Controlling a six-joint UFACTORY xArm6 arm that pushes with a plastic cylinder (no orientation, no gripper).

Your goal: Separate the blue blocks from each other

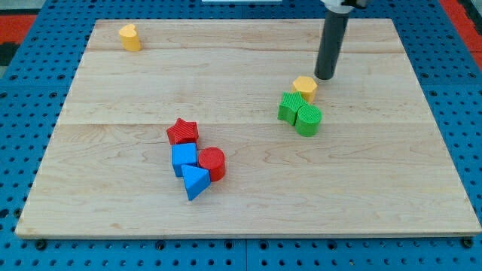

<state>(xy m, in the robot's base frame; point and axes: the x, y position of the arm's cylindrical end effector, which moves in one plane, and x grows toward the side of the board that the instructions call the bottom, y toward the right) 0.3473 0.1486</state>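
Observation:
A blue cube and a blue triangular block lie touching each other at the board's lower middle. A red cylinder touches both from the view's right. A red star sits just above the blue cube. My tip is far off at the upper right, just right of a yellow hexagonal block, well apart from the blue blocks.
Two green blocks, one a cylinder and one angular, sit touching just below the yellow hexagon. A yellow heart-like block lies near the top left corner. The wooden board rests on a blue pegboard.

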